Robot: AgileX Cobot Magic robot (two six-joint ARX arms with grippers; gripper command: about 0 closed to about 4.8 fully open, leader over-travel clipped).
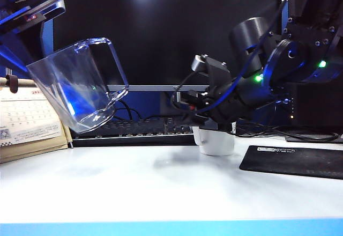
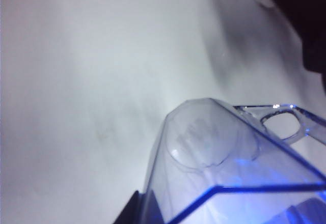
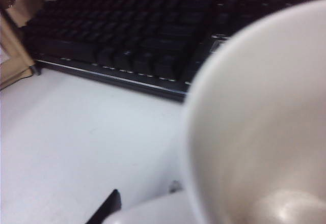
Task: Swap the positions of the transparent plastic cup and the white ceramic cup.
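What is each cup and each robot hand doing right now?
Clear faceted plastic cup: lifted off the table, tilted, held on the left.
Tall white ceramic cup: standing upright on the white table, under the right gripper.
Left gripper: mostly hidden behind the clear cup, shut on it.
Right gripper: low over the white cup; whether its fingers grip cannot be told.

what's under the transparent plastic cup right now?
Only bare white table. The transparent plastic cup hangs tilted in the air, held by the left gripper; through its clear base the left wrist view shows just tabletop. The gripper's fingers are mostly out of frame.
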